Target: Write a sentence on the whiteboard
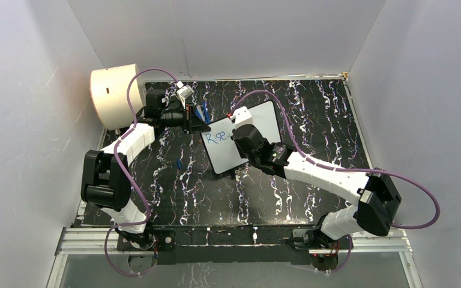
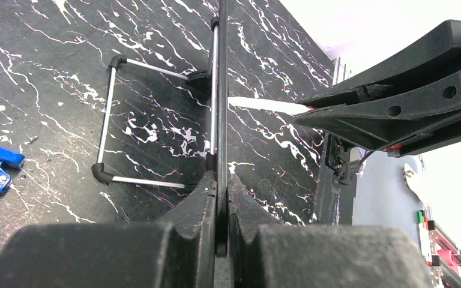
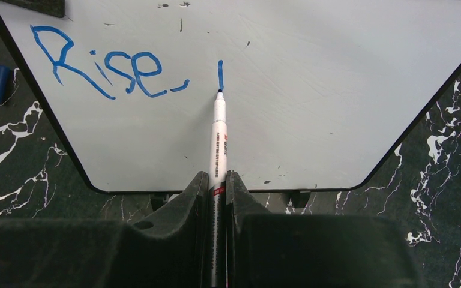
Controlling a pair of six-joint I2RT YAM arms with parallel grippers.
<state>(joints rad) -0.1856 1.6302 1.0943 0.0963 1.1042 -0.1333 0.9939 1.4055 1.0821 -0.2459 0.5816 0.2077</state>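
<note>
Blue lettering (image 3: pixel 108 69) reading "Rise", then one short stroke, is clearest in the right wrist view; the left wrist view shows the whiteboard (image 2: pixel 222 90) edge-on over the black marbled tabletop (image 2: pixel 48 72). The left arm reaches forward with the left pincer (image 2: pixel 222 183) clamped on the board's edge. The right arm stretches across, the right pincer (image 3: pixel 217 180) clamped on a white marker (image 3: pixel 218 132) whose tip touches the board under the stroke.

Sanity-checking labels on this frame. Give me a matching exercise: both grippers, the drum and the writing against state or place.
1 left gripper
2 right gripper
3 cream drum
4 sentence

A shut on the marker
B far left, by the wall
C only "Rise" and one stroke
D shut on the whiteboard edge

Pairs: 1-D, 2-A, 3-B, 4-C
</note>
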